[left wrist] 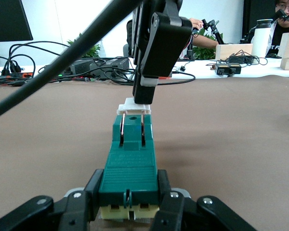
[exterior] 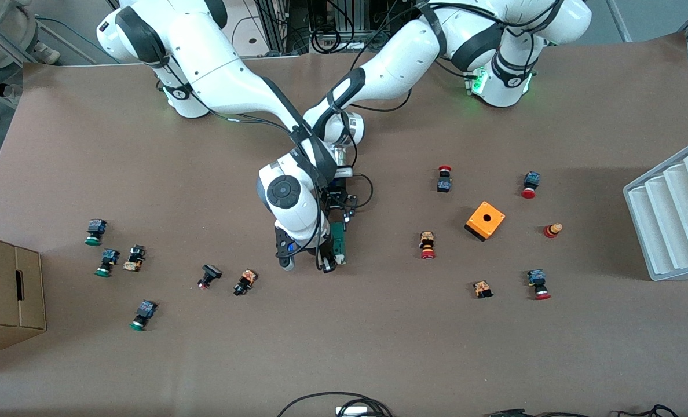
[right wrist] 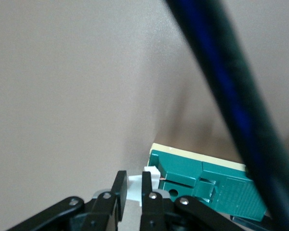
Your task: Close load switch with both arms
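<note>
Load switch (left wrist: 129, 166): no readable text or marking.
Push buttons and orange box (exterior: 485, 220): no legible labels.
Arms: small round marks near the bases, too small to read.
Elsewhere: nothing readable.

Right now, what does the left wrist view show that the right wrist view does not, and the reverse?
Only the left wrist view shows the left gripper shut on one end of the load switch, the copper contact strips on top, and the room's desks past the table.

Only the right wrist view shows the right gripper's fingers from above, closed on the white block, with a blurred cable crossing the frame.

Both show the green switch body, its white block at the end, the right gripper on that block, and the brown table.
</note>
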Robot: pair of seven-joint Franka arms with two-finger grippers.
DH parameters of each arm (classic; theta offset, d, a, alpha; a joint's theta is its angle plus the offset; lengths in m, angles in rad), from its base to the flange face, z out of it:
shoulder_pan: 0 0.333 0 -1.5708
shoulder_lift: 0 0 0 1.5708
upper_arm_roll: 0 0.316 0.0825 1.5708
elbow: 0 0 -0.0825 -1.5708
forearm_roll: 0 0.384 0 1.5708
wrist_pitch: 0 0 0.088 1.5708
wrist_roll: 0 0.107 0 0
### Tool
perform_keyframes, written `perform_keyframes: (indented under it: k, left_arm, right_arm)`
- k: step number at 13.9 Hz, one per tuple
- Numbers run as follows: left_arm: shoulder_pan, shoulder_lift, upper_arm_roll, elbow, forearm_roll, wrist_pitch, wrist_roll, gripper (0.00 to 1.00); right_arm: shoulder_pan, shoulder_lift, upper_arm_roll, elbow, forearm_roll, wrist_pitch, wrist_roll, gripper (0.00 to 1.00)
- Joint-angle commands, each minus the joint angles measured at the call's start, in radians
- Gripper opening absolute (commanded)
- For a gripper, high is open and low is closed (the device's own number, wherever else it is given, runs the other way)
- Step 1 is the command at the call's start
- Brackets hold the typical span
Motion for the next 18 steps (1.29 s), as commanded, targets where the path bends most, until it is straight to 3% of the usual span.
perform_keyframes:
  k: [1, 7, 11, 13, 14, 15, 18]
  left_arm:
    - [0.001, 0.002, -0.003, 0.02, 0.022, 0.001, 0.016, 0.48]
    - [0.001, 0.003, -0.003, 0.018, 0.021, 0.002, 0.016, 0.48]
    - [0.001, 0.003, -0.003, 0.02, 0.021, 0.001, 0.016, 0.48]
    - [0.001, 0.003, -0.003, 0.018, 0.021, 0.001, 0.016, 0.48]
    - [0.001, 0.003, -0.003, 0.018, 0.021, 0.002, 0.016, 0.48]
    - [0.001, 0.003, -0.003, 0.018, 0.021, 0.002, 0.016, 0.48]
    - [0.001, 0.003, -0.003, 0.018, 0.021, 0.001, 0.016, 0.51]
  right_arm:
    - [-0.002, 0.04, -0.006, 0.046, 0.013, -0.016, -0.001, 0.2]
    - [-0.002, 0.041, -0.009, 0.046, 0.013, -0.016, -0.003, 0.22]
    - [-0.02, -0.002, -0.009, 0.048, 0.022, -0.086, -0.007, 0.3]
    - [-0.049, -0.052, -0.005, 0.058, 0.028, -0.146, -0.012, 0.6]
    - [-0.066, -0.078, 0.002, 0.058, 0.028, -0.181, -0.017, 0.86]
    - [-0.088, -0.104, 0.017, 0.058, 0.025, -0.224, -0.032, 1.0]
    - [-0.145, -0.219, 0.066, 0.037, 0.009, -0.368, -0.165, 1.0]
